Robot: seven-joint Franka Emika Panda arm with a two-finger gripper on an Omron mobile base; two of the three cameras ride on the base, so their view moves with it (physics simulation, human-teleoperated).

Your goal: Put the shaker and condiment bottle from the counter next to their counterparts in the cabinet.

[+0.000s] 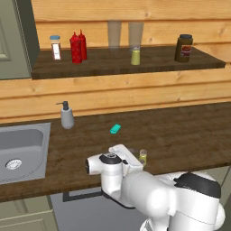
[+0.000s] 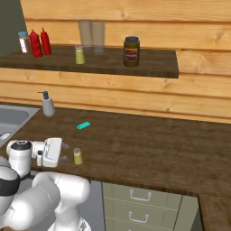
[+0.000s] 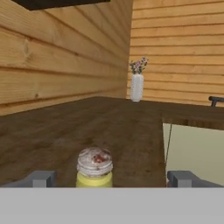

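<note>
Hand view looked level along the counter with the shaker standing upright in the gap between the gripper, whose two grey fingertips stood far apart, one on each side, neither touching it. Nothing was held. In the left base view the gripper sat low at the near edge of the counter, with the shaker just at its tip; the right base view showed the same shaker just right of the gripper, close to the near edge of the counter.

Farther back on the counter lay a small teal object, and left of it a grey soap dispenser stood beside the sink. Beyond the counter at the far end, in the hand view, stood a white vase with flowers.

Higher up, on the cabinet shelf, the condiment bottle stood touching or just beside the slimmer red bottle, with a clear jar to their left near the grey-green door. Toward the middle of the shelf stood the second shaker in front of two drinking glasses, and at the right a dark jar.
</note>
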